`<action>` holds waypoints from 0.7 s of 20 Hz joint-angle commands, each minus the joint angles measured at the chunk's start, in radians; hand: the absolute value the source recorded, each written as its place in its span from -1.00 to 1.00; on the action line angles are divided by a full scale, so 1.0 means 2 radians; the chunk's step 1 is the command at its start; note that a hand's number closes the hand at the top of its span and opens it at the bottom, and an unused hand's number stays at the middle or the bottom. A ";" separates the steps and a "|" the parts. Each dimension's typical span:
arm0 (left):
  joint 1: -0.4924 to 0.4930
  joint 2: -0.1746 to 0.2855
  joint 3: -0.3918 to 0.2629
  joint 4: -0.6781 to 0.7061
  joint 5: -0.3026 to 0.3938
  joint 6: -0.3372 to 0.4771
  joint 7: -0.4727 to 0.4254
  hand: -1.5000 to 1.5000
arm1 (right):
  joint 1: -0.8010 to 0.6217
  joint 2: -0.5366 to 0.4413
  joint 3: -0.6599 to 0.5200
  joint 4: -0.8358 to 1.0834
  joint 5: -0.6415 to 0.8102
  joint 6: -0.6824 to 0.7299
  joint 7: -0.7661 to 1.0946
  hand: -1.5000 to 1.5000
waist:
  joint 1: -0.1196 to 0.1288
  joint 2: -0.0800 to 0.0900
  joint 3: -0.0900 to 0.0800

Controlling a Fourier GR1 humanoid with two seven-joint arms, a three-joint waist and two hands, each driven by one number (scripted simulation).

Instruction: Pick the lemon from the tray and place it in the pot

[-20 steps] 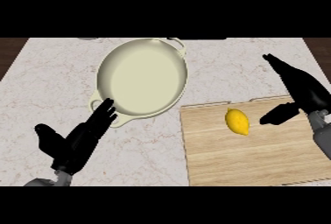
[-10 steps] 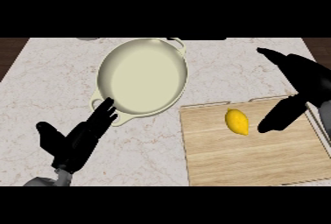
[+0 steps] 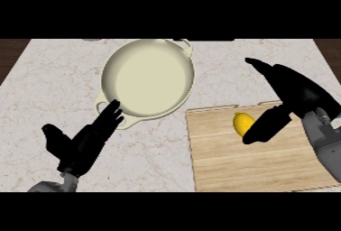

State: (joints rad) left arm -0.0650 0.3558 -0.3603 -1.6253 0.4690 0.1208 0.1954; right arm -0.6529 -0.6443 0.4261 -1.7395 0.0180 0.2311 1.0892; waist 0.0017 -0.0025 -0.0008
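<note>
We look steeply down on a marbled worktop (image 3: 53, 90). Our right hand (image 3: 300, 92) hangs open over a wooden tray (image 3: 266, 167). Its fingers (image 3: 266, 69) are straight and spread, and the thumb (image 3: 266, 126) points down toward the board.

The lemon (image 3: 241, 122) lies near the tray's far left corner, just left of that thumb and nearer to us than the fingers. We cannot tell whether the thumb touches it. The cream pot (image 3: 148, 79), two-handled and shallow, sits on the worktop well to the left of those fingers, off the tray.

Our left hand (image 3: 83, 146) rests open, its straight fingers close to the pot's near handle (image 3: 106, 107).

We judge the lemon light, stiff and smooth-skinned, so it is apt to roll. It looks best pinched across its short middle, with the thumb on one side and the fingers on the other.
</note>
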 commanded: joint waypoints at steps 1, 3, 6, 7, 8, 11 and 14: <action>-0.025 -0.031 -0.002 0.055 -0.018 -0.010 -0.020 0.00 | 0.015 0.024 0.007 -0.016 0.014 0.008 0.068 -1.00 | -0.004 0.001 0.000; 0.009 -0.023 0.000 0.026 -0.022 -0.012 -0.024 0.00 | 0.013 0.046 0.014 0.013 0.038 0.003 0.053 -1.00 | 0.001 0.001 0.000; 0.024 0.000 0.016 0.008 -0.009 -0.033 -0.020 0.00 | 0.031 0.054 0.040 0.038 0.076 -0.009 0.027 -1.00 | 0.004 0.001 0.000; 0.030 -0.007 0.000 -0.016 -0.018 -0.014 0.002 0.00 | 0.042 0.046 0.048 0.050 0.088 -0.004 0.009 -1.00 | 0.005 0.001 0.000; -0.007 -0.020 0.015 0.029 -0.011 -0.028 -0.004 0.00 | 0.037 0.061 0.051 0.016 0.090 -0.003 0.053 -1.00 | -0.002 0.001 0.000; -0.001 -0.013 0.015 -0.019 -0.011 -0.010 0.031 0.00 | 0.032 0.058 0.066 0.049 0.123 0.003 0.056 -1.00 | 0.002 0.000 0.000; 0.030 -0.008 0.017 -0.015 -0.015 -0.027 0.008 0.00 | 0.043 0.025 0.044 0.007 0.106 0.038 0.073 -1.00 | -0.002 -0.001 0.000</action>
State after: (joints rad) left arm -0.0407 0.3277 -0.3366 -1.6375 0.4363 0.0833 0.2047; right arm -0.5745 -0.5680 0.5262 -1.6695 0.2239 0.2206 1.0776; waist 0.0029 -0.0023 0.0000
